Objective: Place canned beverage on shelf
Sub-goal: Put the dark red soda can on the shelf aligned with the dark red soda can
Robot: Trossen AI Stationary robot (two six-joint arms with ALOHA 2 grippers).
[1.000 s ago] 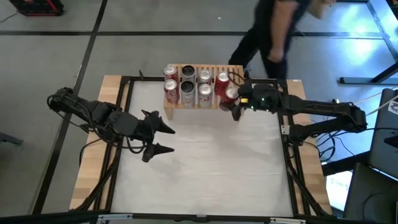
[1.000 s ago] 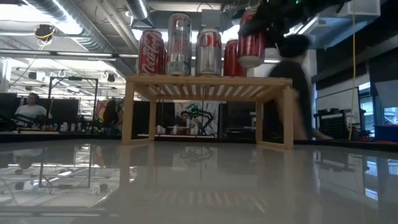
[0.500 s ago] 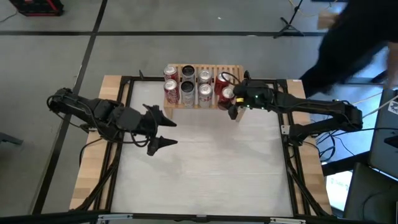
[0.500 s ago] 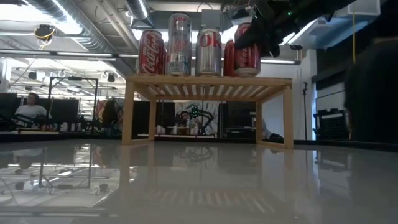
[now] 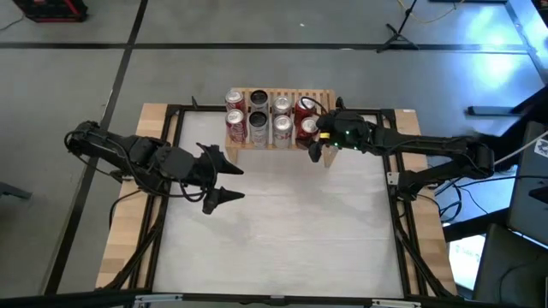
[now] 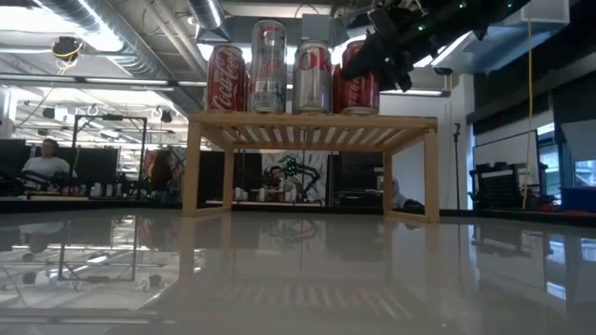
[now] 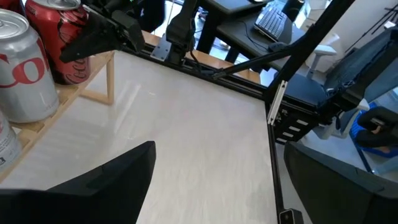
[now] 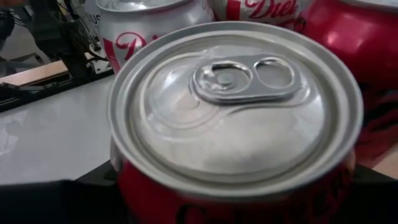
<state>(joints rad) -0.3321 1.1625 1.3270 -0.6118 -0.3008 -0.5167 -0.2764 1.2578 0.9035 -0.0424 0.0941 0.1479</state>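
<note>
**A:** Red can (image 5: 308, 128) is what the right gripper (image 5: 318, 142) is clamped around. The wrist cam is basically filled with its silver lid and pull tab, dark fingers (image 8: 56, 202) on both sides of it.

**B:** Where's the can sitting though?

**A:** On the front right corner of the light-wood shelf (image 6: 312, 126). In the low view its base looks level with the slatted top, but I can't tell if it's fully resting on it or not. It's upright, just beside a silver Diet Coke can (image 6: 313, 77), with another red can (image 5: 306, 109) right behind it.

**B:** So the shelf's full?

**A:** Pretty much. Two rows from above: a red Coca-Cola can (image 6: 226, 79) at the left end, a taller silver can (image 6: 268, 67) next to it, and more behind them.

**B:** And the left arm?

**A:** Left gripper (image 5: 224, 183) hangs over the white tabletop (image 5: 282, 231) on the left side, well apart from the shelf, fingers spread wide and empty. Its wrist cam catches the shelf's right end from a distance.
</note>
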